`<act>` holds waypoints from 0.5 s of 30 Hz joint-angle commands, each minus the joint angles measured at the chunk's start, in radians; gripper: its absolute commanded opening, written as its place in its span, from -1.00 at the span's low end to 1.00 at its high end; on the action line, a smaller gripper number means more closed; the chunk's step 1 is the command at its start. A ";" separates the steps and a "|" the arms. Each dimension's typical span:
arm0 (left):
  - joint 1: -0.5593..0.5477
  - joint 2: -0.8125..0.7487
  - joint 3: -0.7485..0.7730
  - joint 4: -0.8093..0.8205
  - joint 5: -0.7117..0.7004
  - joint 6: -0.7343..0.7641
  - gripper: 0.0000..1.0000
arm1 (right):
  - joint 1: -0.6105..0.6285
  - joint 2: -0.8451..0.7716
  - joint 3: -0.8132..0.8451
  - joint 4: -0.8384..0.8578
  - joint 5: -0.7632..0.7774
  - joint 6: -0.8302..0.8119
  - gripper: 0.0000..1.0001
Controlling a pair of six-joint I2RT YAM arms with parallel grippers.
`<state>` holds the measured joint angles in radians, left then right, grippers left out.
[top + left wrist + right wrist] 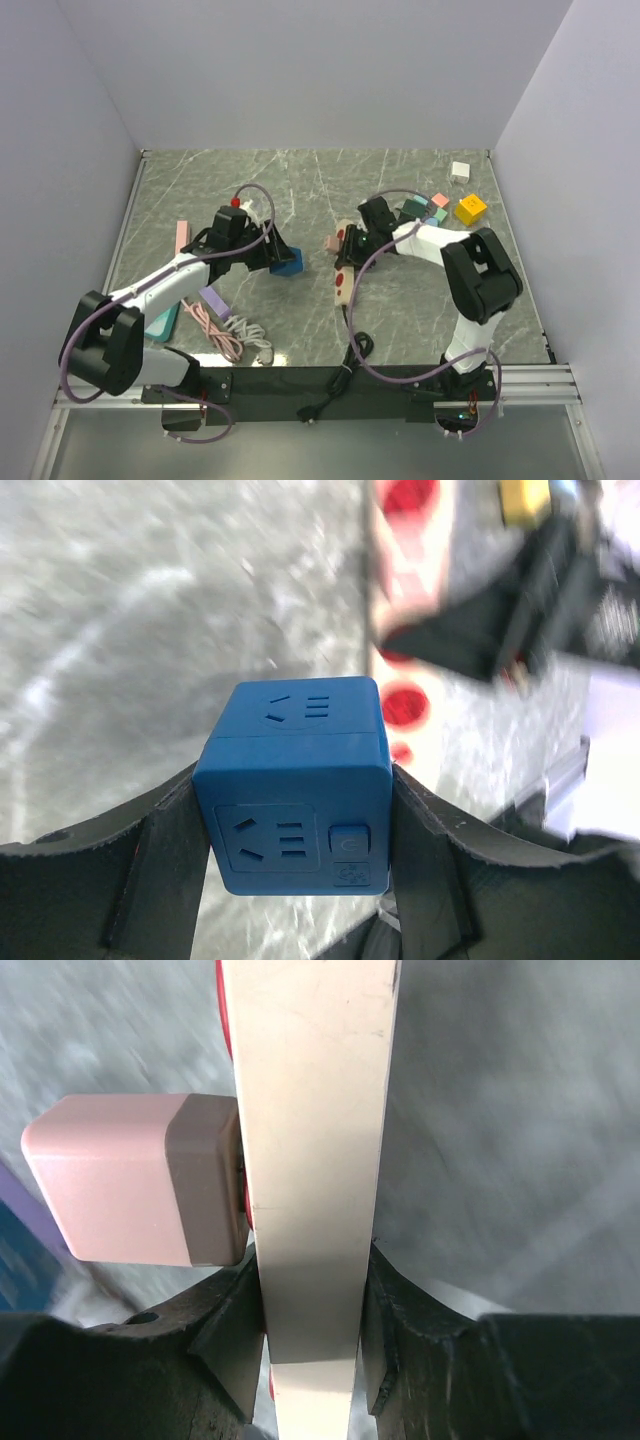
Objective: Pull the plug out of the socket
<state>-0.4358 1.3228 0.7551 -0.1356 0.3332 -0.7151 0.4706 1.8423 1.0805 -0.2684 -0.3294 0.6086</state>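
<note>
- Plug (130, 1180) is the pink block with the grey collar. It's sitting in the power strip (310, 1160) and pokes out sideways from its face, just above one finger of the right pincer (312, 1295).
- That right pincer is closed tight across the thin side of the strip, so it's basically the anchor here.
- The plug's long axis runs square to the strip, so my guess is the pull has to go straight out along it, toward the left arm's side.
- The left pincer (295, 815) is nearer the plug's free end, but it's clamped on a blue cube (290, 780) with outlets on it, so there's no room in it.
- The prongs are hidden at the joint, so I can't tell how deep the plug is seated.
- From the overhead camera the plug is tiny and half tucked beside the right pincer, and the left wrist background is a blur.
</note>
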 commanded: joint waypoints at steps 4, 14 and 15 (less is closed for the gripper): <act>0.035 0.175 0.113 0.167 -0.007 -0.044 -0.99 | -0.018 -0.239 -0.211 -0.172 0.107 0.049 -1.00; -0.049 0.666 0.447 0.406 0.181 -0.216 -0.99 | -0.041 -0.667 -0.284 -0.310 0.201 0.157 -1.00; -0.063 0.732 0.513 0.404 0.185 -0.234 -0.99 | -0.043 -0.679 -0.286 -0.322 0.204 0.157 -1.00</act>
<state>-0.4431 1.9728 1.1412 0.1661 0.4553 -0.8845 0.4408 1.2247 0.7784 -0.5564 -0.1589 0.7288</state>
